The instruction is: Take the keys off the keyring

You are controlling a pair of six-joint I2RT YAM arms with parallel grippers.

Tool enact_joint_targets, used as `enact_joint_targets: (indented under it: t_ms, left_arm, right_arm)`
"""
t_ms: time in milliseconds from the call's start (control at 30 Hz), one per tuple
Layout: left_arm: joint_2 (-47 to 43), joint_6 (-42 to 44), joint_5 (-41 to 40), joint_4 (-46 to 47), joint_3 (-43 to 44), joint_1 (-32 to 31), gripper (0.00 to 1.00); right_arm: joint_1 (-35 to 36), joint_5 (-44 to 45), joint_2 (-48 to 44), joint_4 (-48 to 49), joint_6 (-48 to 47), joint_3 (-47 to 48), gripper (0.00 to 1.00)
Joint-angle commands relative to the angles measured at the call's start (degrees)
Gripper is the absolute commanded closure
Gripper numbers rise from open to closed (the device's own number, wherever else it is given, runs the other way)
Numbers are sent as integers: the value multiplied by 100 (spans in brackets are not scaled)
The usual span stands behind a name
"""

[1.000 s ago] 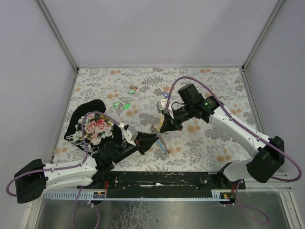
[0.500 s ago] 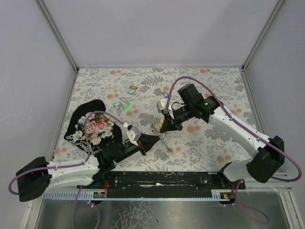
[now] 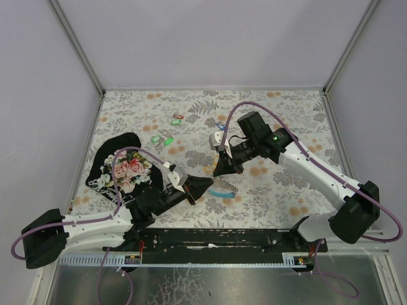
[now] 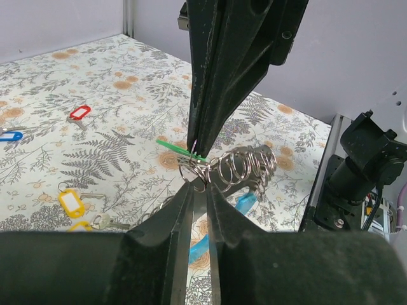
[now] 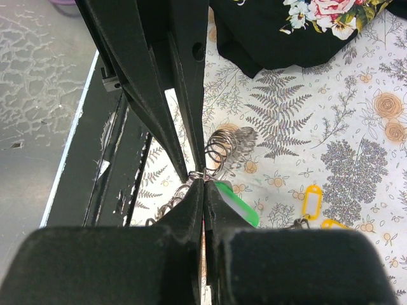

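The keys are a small green tag (image 5: 240, 204), seen edge-on in the left wrist view (image 4: 180, 149). It hangs by a tiny metal ring beside my right gripper (image 5: 203, 181), which is shut on that ring. The keyring (image 4: 238, 168) is a coil of grey loops with a bright blue section (image 4: 244, 203); in the top view it is held well above the table (image 3: 223, 188). My left gripper (image 4: 198, 188) has its jaws almost together, pinching a loop at the coil's end. The two grippers meet tip to tip, left (image 3: 206, 182) and right (image 3: 215, 171).
A black floral cloth (image 3: 117, 166) lies at the left. Loose tags lie on the patterned table: red (image 4: 79, 112), blue (image 4: 6, 135), yellow (image 4: 70, 203), and green and red ones further back (image 3: 169, 141). The black base rail (image 3: 216, 240) runs along the near edge.
The keyring hung as a steep diagonal between the grippers and has swung down to lie nearly level to the right. My left gripper has barely moved. The right arm has barely moved.
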Motion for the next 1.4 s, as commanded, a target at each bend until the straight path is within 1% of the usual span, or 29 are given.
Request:
enact_joint_targets:
  t_ms: [0,300,667,1167,1267,1367]
  left_arm:
    - [-59,25,-179,179,163,33,87]
    - [81,25,-338,91,295,35,86]
    - [-35,-92,-942,-10,283,32,83]
    - [-65,-172,-960,4,237,33,82]
    - [-64,-166,-952,1,226,30,86]
    - [-78,-150,-906,-12,240,34,100]
  right_arm:
    - [50,-282,-112,240,97,104,100]
    - [49,-313,-101,273,136,53,100]
    - [50,-192,-139,386,228,-33,100]
    - [54,-77,-130,530,398,-71,100]
    - [50,-63,-134,538,395,-78,100]
    - [50,-14,-147,539,380,-96,100]
